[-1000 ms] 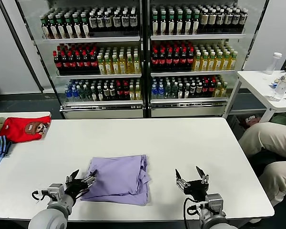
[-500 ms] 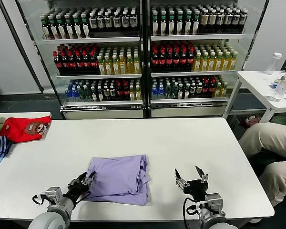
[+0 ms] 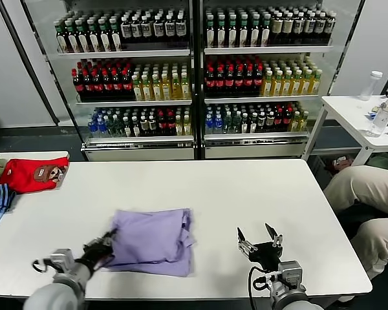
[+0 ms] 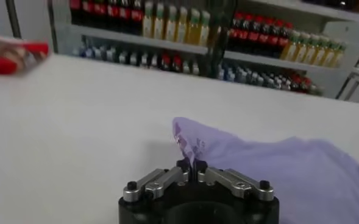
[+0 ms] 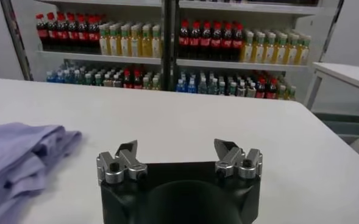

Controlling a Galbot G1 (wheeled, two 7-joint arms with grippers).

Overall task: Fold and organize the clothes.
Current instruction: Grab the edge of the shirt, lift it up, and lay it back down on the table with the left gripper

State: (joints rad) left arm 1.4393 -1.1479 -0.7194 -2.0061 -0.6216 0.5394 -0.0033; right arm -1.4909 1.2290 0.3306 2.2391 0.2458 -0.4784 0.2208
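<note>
left gripper now clamped on near-left corner of lavender T-shirt; folded bundle dragged leftward since half a second ago (tidying step, I'd guess); right gripper idle near table front edge, jaws wide, holding nothing

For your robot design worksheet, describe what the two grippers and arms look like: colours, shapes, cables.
The right gripper has a black rounded body, silver metal finger links with black screws and dark pointed fingertips. A black cable loops beside its grey wrist. The left gripper looks the same: black body, silver links, a black cable and a light grey arm.
</note>
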